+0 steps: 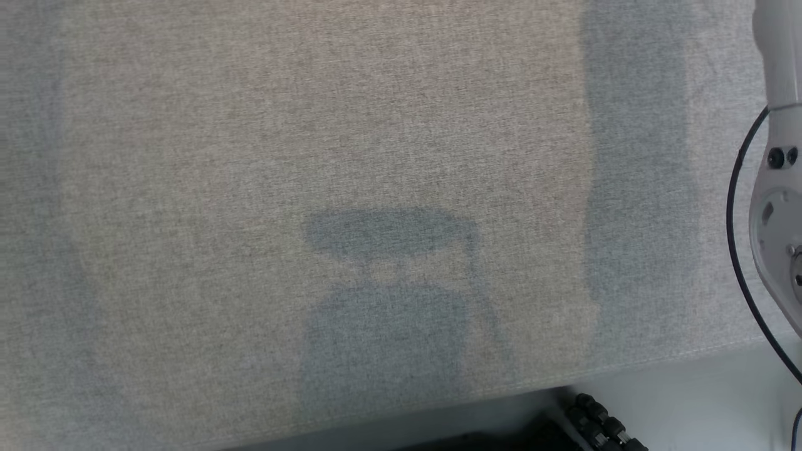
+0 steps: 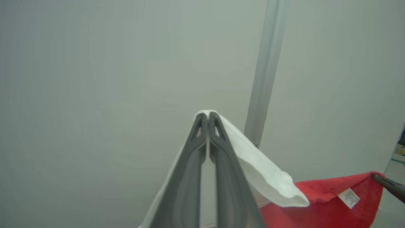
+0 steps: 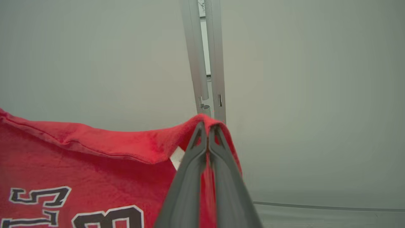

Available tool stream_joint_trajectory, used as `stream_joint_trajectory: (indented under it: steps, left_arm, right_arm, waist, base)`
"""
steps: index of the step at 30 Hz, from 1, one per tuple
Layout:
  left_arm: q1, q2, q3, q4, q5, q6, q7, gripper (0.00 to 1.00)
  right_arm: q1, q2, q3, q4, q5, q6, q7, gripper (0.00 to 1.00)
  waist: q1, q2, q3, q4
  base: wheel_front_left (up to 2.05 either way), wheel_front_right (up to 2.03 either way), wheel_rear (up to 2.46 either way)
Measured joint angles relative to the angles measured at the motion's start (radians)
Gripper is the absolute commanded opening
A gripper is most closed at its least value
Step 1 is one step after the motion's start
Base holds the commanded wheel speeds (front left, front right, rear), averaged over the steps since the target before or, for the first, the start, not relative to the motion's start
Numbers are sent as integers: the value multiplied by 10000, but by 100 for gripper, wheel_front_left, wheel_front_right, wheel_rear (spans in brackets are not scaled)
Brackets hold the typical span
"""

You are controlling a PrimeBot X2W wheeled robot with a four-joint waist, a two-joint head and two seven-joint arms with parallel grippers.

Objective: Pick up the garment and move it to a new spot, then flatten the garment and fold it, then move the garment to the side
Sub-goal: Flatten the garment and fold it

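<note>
Below my head camera lies a grey cloth-covered table (image 1: 188,156), with a blocky shadow (image 1: 388,313) near its front edge. My right arm's pale forearm (image 1: 780,219) hangs over its right margin, with a black cable (image 1: 739,250) looping down beside it. Dark connectors (image 1: 601,426) sit just past the front edge.

From the left wrist, a pale metal post (image 2: 265,72) rises against a plain wall (image 2: 95,79). My left pincer (image 2: 208,114) is pressed together just left of the post's foot, pinching a white fold (image 2: 265,171) of the garment (image 2: 326,202). The garment's red body hangs to the right of the post and carries a small white label (image 2: 348,198). At its far corner the dark tip of my right pincer (image 2: 379,180) meets the cloth. Nothing stands between the two pincers but the cloth itself.

From the right wrist, the same kind of post (image 3: 208,47) stands directly behind my right pincer, whose fingers (image 3: 221,164) are pressed together on the red hem. From here the red cloth spreads to the left of the post. This view adds black lettering (image 3: 107,217) outlined in white, while the white fold is what the left wrist gives.
</note>
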Motion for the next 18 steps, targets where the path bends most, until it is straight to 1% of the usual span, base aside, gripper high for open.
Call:
stream_joint_trajectory:
  steps: [3,6,9,11,13,15,18]
  left_arm:
    - [170,71,123,-73,-320,98,403,0]
    - [441,-125,205,-148,-761,328,913,0]
    - [938,-305,190,-330,-1214,516,1517,0]
    - [1238,-332,142,-470,-1348,629,1833,0]
    - [1377,-332,132,-527,-1358,690,1858,0]
    - [1487,-322,113,-621,-1294,878,1835,0]
    - [1407,-343,180,-654,-1020,1221,1348,0]
  right_arm:
    - [187,-46,301,153,403,0,642,0]
    - [360,-58,945,151,1012,0,1513,0]
    - [735,-40,1636,-192,1804,0,2211,0]
    - [964,-176,1916,-445,2219,0,2481,0]
    - [1043,-288,1977,-518,2355,0,2573,0]
    - [1088,-466,1950,-568,2522,0,2648,0]
    - [986,-449,1588,-466,2638,0,2420,0]
  waist:
    - [0,0,-22,129]
    - [0,0,9,266]
    - [0,0,81,396]
    - [0,0,154,448]
    - [0,0,194,465]
    - [0,0,291,480]
    - [0,0,469,453]
  base:
    - [0,0,0]
    - [0,0,0]
    - [0,0,0]
    - [0,0,0]
    - [0,0,0]
    - [0,0,0]
    - [0,0,0]
